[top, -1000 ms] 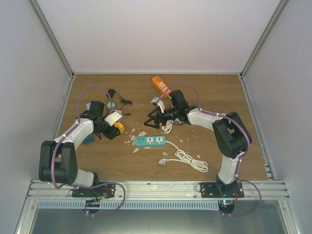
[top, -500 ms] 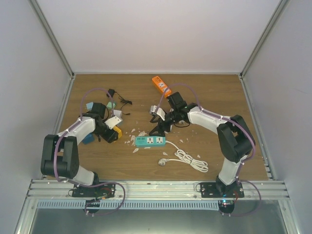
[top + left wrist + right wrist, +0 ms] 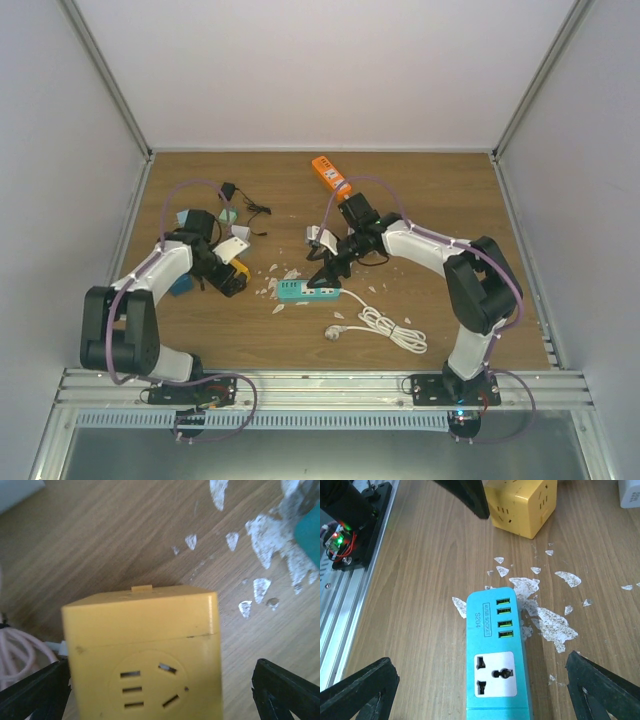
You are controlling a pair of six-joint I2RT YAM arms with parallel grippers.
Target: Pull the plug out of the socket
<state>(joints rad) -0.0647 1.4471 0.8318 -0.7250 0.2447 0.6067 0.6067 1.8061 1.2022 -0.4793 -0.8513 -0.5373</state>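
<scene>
Teal power strip [image 3: 497, 655] lies flat mid-table. Its long axis runs left-right, about parallel to the near edge, with the USB end toward the left arm and the cord end toward the right. White cord [image 3: 390, 330] leaves the right end and coils nearer the bases. Its white plug [image 3: 336, 331] lies loose on the wood, near the strip but apart from it.

Right gripper [image 3: 324, 273] is over the strip, jaws spread wide, fingers clear of it on both sides. Left gripper [image 3: 228, 277] is at the yellow cube socket [image 3: 145, 630], jaws open. The cube sits between them with a gap at the right finger, outlet face toward the wrist camera.

Wooden table [image 3: 450, 190] has white flakes [image 3: 545, 615] scattered on it. Orange power strip [image 3: 328, 173] lies at the far side. White enclosure walls [image 3: 320, 70], aluminium rail [image 3: 320, 385] at the near edge.
</scene>
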